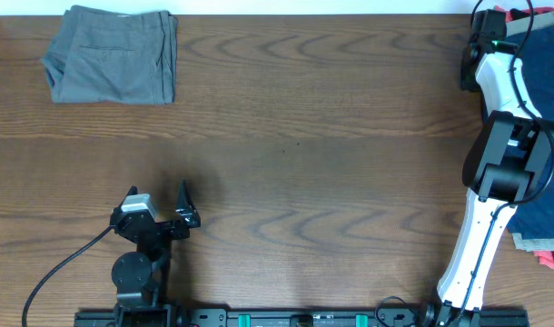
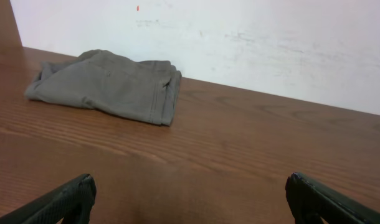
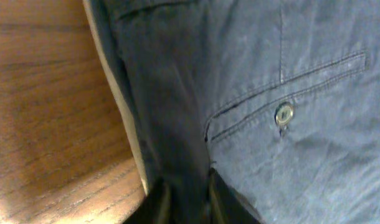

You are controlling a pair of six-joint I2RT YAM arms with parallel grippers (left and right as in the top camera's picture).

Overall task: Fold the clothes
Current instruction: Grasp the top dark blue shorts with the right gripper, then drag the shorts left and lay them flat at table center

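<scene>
**Item:** navy shorts (image 3: 289,62), lying at the right edge of the table (image 3: 47,93).
**Handling:** probably soft, light and limp. The buttoned pocket (image 3: 289,93) and the seams look stiffer. Likely to sag and drag, so best taken at the waistband or hem corners.
**Right gripper** (image 3: 187,198): fingers nearly together, apparently pinching a fold at the shorts' edge.
**Left gripper** (image 2: 190,196): spread wide, empty, well above bare wood.

**Item:** grey shorts (image 1: 112,54), folded, at the far left corner. Seemingly done.
</scene>
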